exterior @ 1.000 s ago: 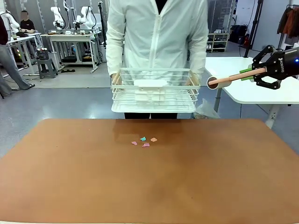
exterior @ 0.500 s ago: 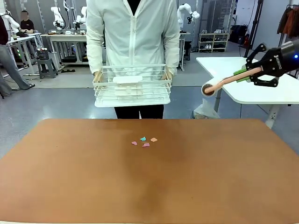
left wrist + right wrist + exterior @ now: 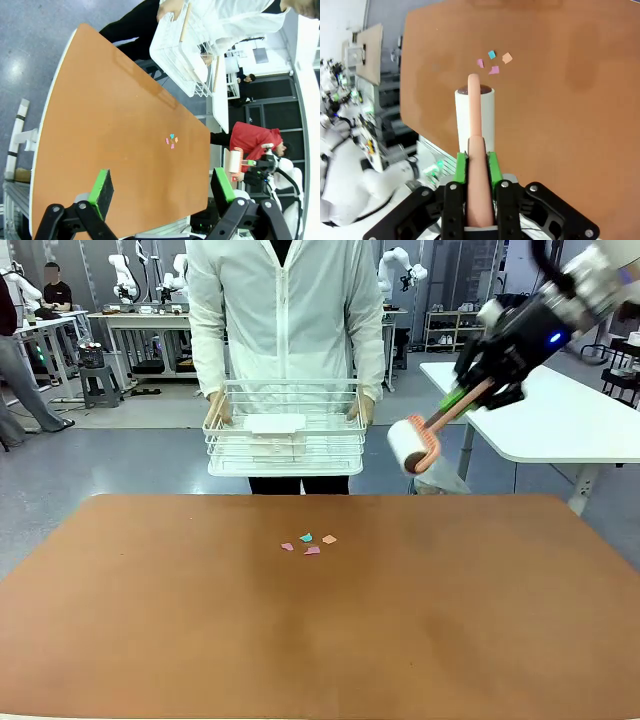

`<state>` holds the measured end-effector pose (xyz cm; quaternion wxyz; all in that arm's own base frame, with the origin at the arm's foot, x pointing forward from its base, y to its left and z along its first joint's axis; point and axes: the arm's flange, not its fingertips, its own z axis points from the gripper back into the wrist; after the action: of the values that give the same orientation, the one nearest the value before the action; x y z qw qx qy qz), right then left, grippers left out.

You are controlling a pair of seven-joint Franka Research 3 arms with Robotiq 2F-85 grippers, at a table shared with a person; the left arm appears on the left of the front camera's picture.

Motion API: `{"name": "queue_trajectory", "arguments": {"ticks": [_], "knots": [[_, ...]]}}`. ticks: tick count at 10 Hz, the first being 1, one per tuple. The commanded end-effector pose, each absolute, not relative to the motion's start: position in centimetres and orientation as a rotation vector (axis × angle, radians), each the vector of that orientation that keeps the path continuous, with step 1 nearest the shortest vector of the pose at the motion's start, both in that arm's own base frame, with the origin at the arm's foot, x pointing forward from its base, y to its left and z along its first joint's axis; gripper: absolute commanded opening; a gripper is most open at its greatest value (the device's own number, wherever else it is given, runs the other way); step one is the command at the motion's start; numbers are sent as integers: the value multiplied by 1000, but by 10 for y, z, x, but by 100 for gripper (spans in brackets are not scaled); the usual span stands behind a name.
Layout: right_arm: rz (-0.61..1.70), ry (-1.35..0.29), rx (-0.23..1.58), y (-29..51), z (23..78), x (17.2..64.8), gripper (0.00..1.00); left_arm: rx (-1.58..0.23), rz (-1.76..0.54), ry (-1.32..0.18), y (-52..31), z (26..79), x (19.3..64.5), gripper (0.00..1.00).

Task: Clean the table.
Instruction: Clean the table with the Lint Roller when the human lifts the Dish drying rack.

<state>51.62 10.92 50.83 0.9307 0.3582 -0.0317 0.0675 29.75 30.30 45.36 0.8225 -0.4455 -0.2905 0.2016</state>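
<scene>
- Scraps of coloured paper (image 3: 308, 543), pink, teal and orange, lie in a small cluster on the table (image 3: 450, 620), nearer its far edge and a little left of the middle in your front view.
- Your right gripper (image 3: 478, 392) hangs in the air toward the table's far right side. Its jaws are clamped on the salmon-pink handle of a lint roller (image 3: 408, 446), with a green pad pressed to each side of the handle.
- The roller's white drum points down and toward the robot's left. It is well above the reddish-brown top and touches nothing, and the scraps lie well apart from it, lower and further left.
- From the right wrist you look straight down the handle. The drum sits between the jaws and the scraps, which show just past the handle's tip.
- Your left gripper (image 3: 162, 186) has its jaws wide apart with nothing between them. The table spreads out beyond the pads, and the scraps lie far off on it, roughly in line with the gap.
- A person (image 3: 285, 310) in a white jacket stands at the far side and holds a white wire basket (image 3: 285, 455) in both hands, off the table and beyond its far edge.
- A white-topped table (image 3: 560, 430) stands behind your right gripper.
</scene>
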Motion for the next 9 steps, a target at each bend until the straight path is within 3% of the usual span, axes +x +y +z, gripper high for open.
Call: {"name": "queue_trajectory", "arguments": {"ticks": [1,9], "knots": [[148,-43,678,114,474,537,21,-964,413,-638,305,455,295,100],[160,-33,711,119,479,531,21,-964,413,-638,305,455,295,100]]}}
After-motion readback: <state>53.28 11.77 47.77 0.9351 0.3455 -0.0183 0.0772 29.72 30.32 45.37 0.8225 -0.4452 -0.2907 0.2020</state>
